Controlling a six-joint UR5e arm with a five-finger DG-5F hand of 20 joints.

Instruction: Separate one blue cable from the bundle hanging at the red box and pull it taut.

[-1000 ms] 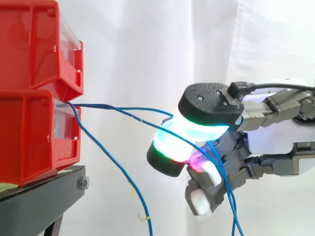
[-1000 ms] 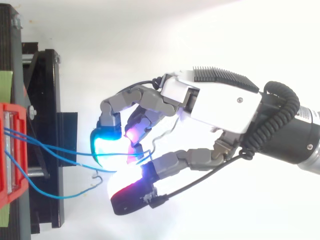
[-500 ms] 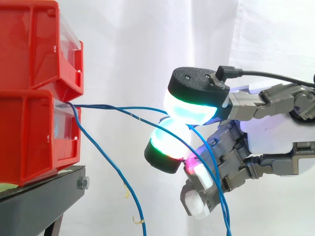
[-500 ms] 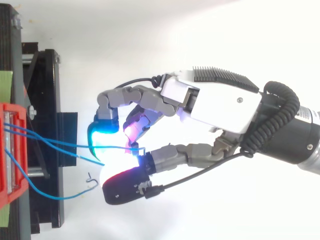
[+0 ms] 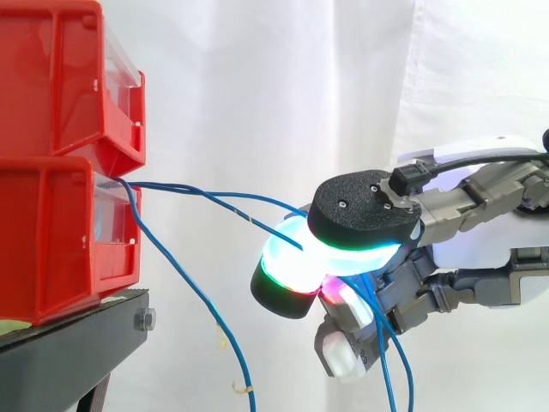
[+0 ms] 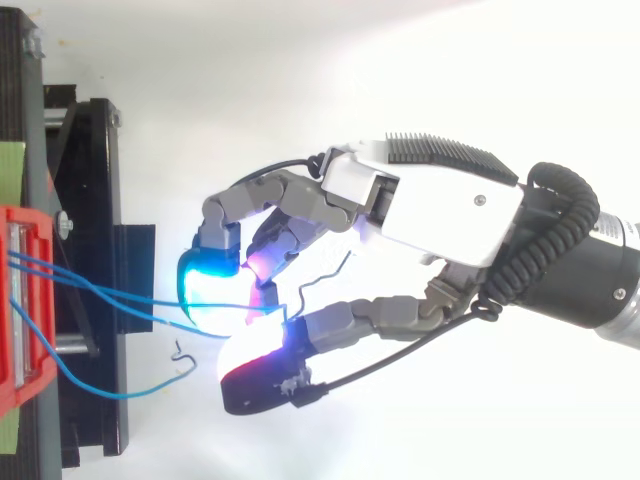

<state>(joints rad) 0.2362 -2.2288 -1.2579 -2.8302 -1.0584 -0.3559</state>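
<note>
Grips a blue cable [image 5: 171, 186] with the robot hand [image 5: 480, 245], thumb and finger pads pressed shut on it. Holds it well out from the lower red bin [image 5: 51, 249] on the black stand [image 5: 51, 360], likely to lift it off the bundle. Leaves some sag, so not yet taut. Keeps a second strand [image 5: 270, 230] just beside; cannot tell if caught. Leaves a third [image 5: 193, 292] hanging free.

text: none legible | labels, brands: none legible | numbers, signs: none legible
</note>
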